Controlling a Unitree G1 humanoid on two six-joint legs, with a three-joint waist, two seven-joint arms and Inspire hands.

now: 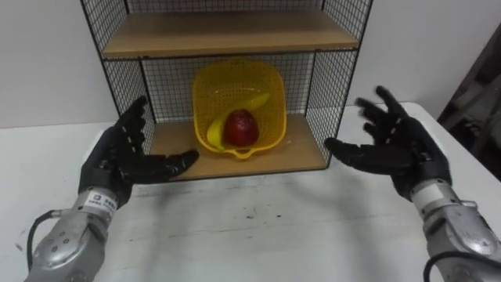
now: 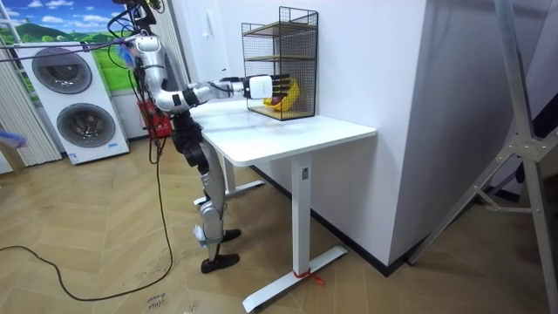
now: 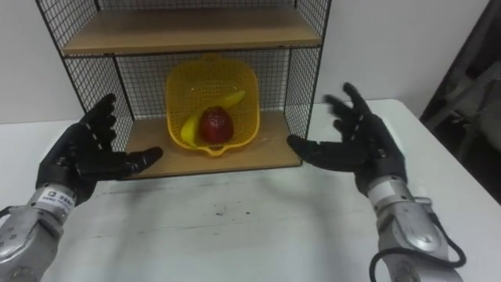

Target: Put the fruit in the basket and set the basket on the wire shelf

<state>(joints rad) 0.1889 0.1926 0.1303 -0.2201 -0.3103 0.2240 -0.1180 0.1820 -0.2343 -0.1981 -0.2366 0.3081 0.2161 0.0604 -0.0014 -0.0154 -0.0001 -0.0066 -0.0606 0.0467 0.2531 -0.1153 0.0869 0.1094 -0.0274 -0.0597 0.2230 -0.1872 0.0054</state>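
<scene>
Saw the yellow basket (image 1: 210, 88) tilted back toward the mesh, on the lower board of the wire shelf (image 1: 301, 153) at the table's (image 1: 258, 227) far edge, 1 red apple (image 1: 241, 128) and 1 banana (image 1: 214, 135) inside. Held left hand (image 1: 117, 160) and right hand (image 1: 399, 149) off to either side before the shelf, fingers spread, gripping nothing. Judged both steps done, the open pose fit for drawing clear without snagging the basket.

The shelf (image 1: 227, 33) has matt wooden boards and metal wire; the basket (image 1: 211, 90) in it is yellow plastic; the counter (image 1: 258, 227) beneath is smooth.
</scene>
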